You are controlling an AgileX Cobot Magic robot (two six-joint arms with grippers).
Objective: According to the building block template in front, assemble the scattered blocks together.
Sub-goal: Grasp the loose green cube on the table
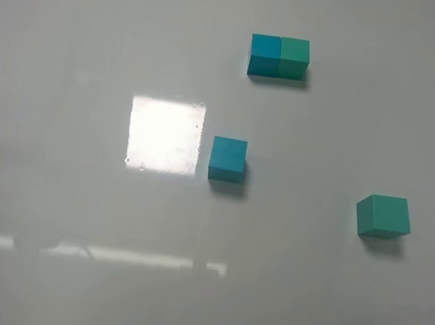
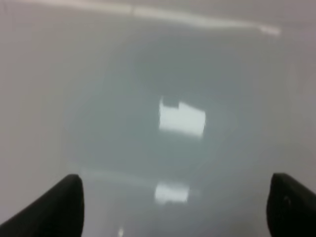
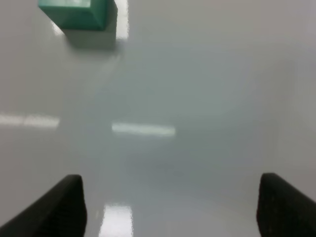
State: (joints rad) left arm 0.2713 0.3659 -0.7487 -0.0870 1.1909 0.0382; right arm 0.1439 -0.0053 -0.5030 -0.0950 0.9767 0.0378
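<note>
The template (image 1: 279,57) lies at the back of the white table, a blue-teal cube joined to a sea-green cube on its right. The loose blue-teal cube (image 1: 227,159) sits near the middle. The loose sea-green cube (image 1: 384,216) sits at the right, turned slightly; it also shows in the right wrist view (image 3: 76,13). Neither arm shows in the exterior high view. My left gripper (image 2: 175,210) is open and empty over bare table. My right gripper (image 3: 170,207) is open and empty, apart from the sea-green cube.
A bright square glare patch (image 1: 165,135) lies on the glossy white table (image 1: 69,71) left of the blue-teal cube. A thin light reflection (image 1: 85,252) runs along the front left.
</note>
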